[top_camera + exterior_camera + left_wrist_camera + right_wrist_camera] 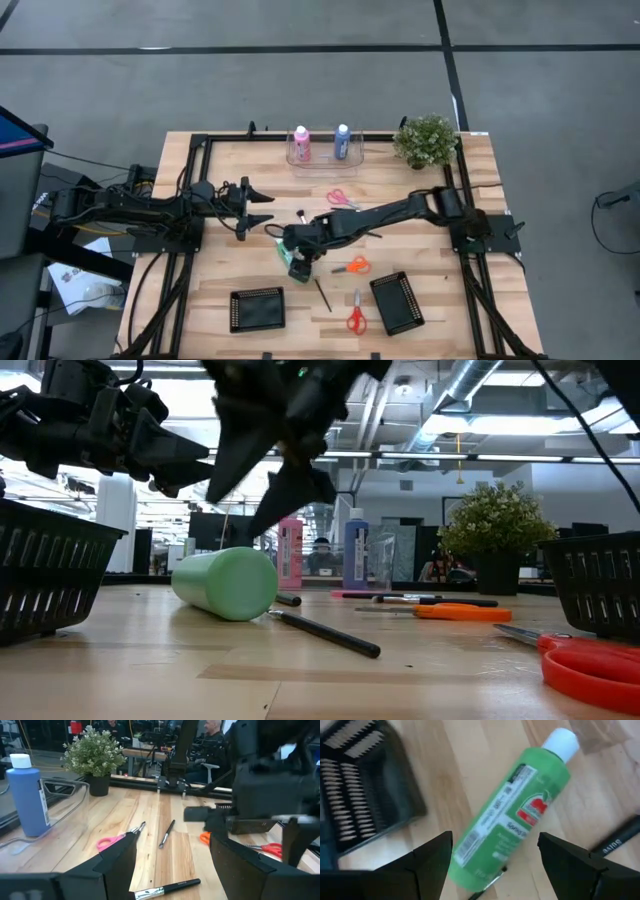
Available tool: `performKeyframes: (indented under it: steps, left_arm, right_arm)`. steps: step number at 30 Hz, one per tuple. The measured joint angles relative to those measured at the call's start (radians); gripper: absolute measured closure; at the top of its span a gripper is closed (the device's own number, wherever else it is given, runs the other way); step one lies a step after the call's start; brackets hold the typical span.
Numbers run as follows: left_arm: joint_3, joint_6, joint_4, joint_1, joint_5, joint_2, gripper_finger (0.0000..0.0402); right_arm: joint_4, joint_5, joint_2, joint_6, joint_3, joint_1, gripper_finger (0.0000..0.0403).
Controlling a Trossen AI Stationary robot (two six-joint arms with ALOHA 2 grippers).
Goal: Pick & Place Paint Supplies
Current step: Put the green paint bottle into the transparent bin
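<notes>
Right gripper (pixel 495 857): your fingers are spread, poised over the green paint bottle (pixel 512 817).
Green paint bottle: lies on its side on the table (pixel 220 275), ungripped.
Left gripper (pixel 268 207): you wait spread, left of centre.

Grey floor (pixel 300 80) crossed by dark lines surrounds wooden table (pixel 480 200). Monitor (pixel 15 135) at table's left. Low view: exposed ceiling ducts (pixel 480 380), strip lights (pixel 400 455), people seated at desks beyond.
</notes>
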Motion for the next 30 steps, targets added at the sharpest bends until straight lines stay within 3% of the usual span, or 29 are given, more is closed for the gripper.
performKeyframes:
  steps: [12,30]
  left_arm:
    - [0.000,0.028,0.006,0.000,0.000,-0.001,0.0161]
    - [0.000,0.028,0.003,0.000,-0.005,-0.001,0.0161]
  right_arm:
    - [-0.015,0.002,0.081,0.058,0.026,0.002,0.0120]
    - [-0.135,0.109,0.082,-0.116,0.026,0.045,0.0121]
